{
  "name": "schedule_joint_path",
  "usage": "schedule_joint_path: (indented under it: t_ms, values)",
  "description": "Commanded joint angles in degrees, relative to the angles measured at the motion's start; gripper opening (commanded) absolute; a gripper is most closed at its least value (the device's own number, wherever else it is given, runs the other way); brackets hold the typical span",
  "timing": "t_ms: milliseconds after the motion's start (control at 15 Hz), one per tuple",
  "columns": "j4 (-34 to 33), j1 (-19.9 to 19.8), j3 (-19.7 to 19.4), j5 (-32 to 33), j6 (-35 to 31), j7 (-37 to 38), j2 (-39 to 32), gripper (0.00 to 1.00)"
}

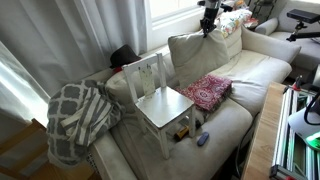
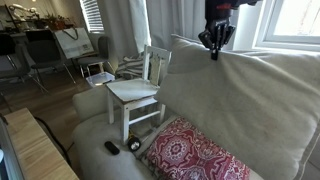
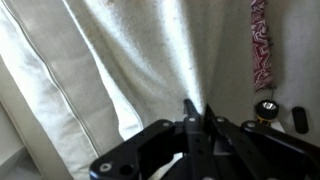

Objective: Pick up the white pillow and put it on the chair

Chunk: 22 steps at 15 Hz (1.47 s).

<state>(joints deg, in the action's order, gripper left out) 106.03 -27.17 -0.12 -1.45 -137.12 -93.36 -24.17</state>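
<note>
The white pillow (image 1: 197, 55) is large and cream. It leans upright against the sofa back, right of the chair, and fills the right half of an exterior view (image 2: 265, 100). The small white slat-back chair (image 1: 160, 102) stands on the sofa seat and shows in both exterior views (image 2: 135, 92). My gripper (image 1: 208, 30) is at the pillow's top edge (image 2: 214, 50). In the wrist view its fingers (image 3: 197, 112) are closed together on a bunched fold of the pillow's fabric (image 3: 120, 60).
A small red patterned cushion (image 1: 208, 91) lies on the sofa seat in front of the pillow (image 2: 190, 155). A grey-white lattice blanket (image 1: 80, 115) hangs over the sofa arm. Small dark objects (image 1: 202, 139) lie near the chair's legs (image 2: 112, 148). A wooden table (image 2: 35, 150) stands beside the sofa.
</note>
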Motion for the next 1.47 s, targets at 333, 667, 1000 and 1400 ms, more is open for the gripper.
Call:
schedule_joint_path:
  t_ms: [333, 667, 1000, 1400]
  values:
    - [12.45, 6.72, -2.69, -6.38, 2.70, 5.08, 17.09, 0.02]
    - [16.61, 12.50, -2.24, -5.98, 0.98, 9.93, 21.00, 0.02]
    - [17.96, 17.80, -1.11, -5.80, 1.27, 11.57, 21.63, 0.02]
    - [16.33, 19.11, -1.47, -6.42, 1.70, 11.37, 18.88, 0.08]
